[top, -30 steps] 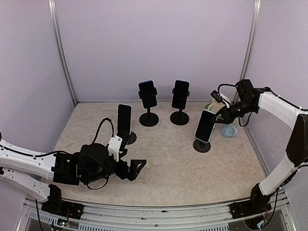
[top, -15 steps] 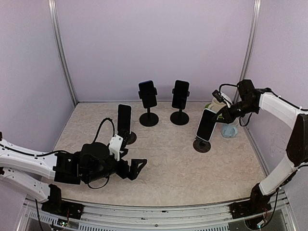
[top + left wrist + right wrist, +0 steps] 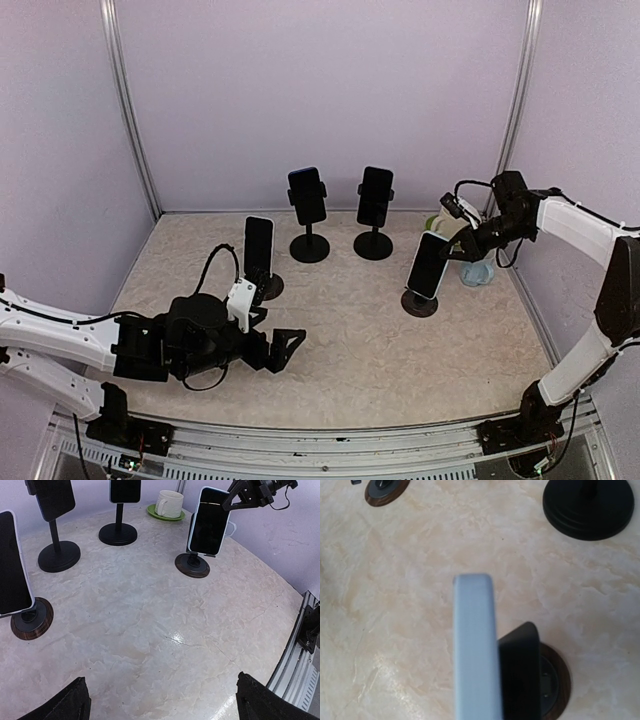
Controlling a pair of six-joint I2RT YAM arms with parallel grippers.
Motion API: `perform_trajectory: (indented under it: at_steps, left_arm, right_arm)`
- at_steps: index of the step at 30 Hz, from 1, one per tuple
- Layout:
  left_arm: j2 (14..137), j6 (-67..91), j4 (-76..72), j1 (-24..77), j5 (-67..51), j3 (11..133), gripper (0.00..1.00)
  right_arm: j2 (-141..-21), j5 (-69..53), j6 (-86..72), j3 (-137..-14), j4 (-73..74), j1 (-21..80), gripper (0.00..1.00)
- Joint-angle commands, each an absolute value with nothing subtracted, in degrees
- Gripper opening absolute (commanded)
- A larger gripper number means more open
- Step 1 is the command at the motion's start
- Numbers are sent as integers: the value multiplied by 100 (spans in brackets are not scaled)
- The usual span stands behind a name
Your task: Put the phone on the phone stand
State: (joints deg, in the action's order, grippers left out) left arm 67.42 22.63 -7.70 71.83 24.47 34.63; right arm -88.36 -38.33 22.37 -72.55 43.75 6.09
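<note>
top view: my right claw (image 3: 458, 240) is narrow, pinched on the top edge of the phone (image 3: 428, 266) at 2 o'clock on the table (image 3: 350, 370). the phone tilts, its lower end down at the stand (image 3: 420, 303), whose round base sits flat. my left claw (image 3: 283, 351) hangs above the table at 7 o'clock, jaws wide, holding nothing. a second phone (image 3: 259, 247) stands at 10 o'clock, a third phone (image 3: 307, 193) at 12 and a fourth phone (image 3: 375, 195) at 1, each on its own stand.

left wrist view: my left fingers (image 3: 70, 707) sit in the two lower corners, far apart, with bare table between them. the phone shows at 1 o'clock, dark screen toward me, its foot in the stand's cradle. my right claw touches its top right corner. a mug (image 3: 169, 502) on a green saucer (image 3: 161, 514) sits at 12 o'clock.

right wrist view: i look straight down the phone's pale edge at 6 o'clock. the stand's black back plate is just beside it at 4 o'clock, over the brown base. my own fingers do not show here.
</note>
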Motion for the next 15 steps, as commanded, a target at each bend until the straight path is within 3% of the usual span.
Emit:
perform_trajectory:
  at_steps: [1, 15]
  left_arm:
    - [6762, 2206, -998, 7123, 2372, 3394, 99]
    - [6828, 2215, -1114, 7084, 2321, 3358, 99]
  right_arm:
    - [-8689, -3926, 2159, -7187, 4097, 545, 0]
    - [-8784, -3948, 1991, -7162, 3913, 545, 0]
